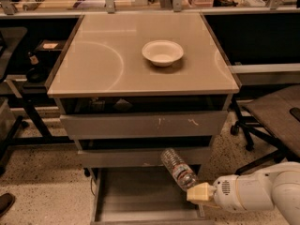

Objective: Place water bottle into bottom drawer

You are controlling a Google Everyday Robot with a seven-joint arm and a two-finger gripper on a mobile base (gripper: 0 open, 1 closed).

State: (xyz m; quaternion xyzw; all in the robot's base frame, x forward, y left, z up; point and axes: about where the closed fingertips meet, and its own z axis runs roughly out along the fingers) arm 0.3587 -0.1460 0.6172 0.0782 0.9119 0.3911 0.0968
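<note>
Gripper (197, 190) grasps the water bottle (176, 167), which slants up-left from it, over the open bottom drawer (136, 194).

Warm overhead light fell brightest on the beige tabletop (117, 64), where pale curved streaks showed at left and right. The white bowl (162, 52) threw a soft shadow toward its near side. Below, the drawer gaps sat in deep shadow, and the bottom drawer (136, 196) lay dim. At near right the gripper (193, 190), clasping the water bottle (177, 168) above that drawer, caught the light, and the clear plastic glinted faintly.
</note>
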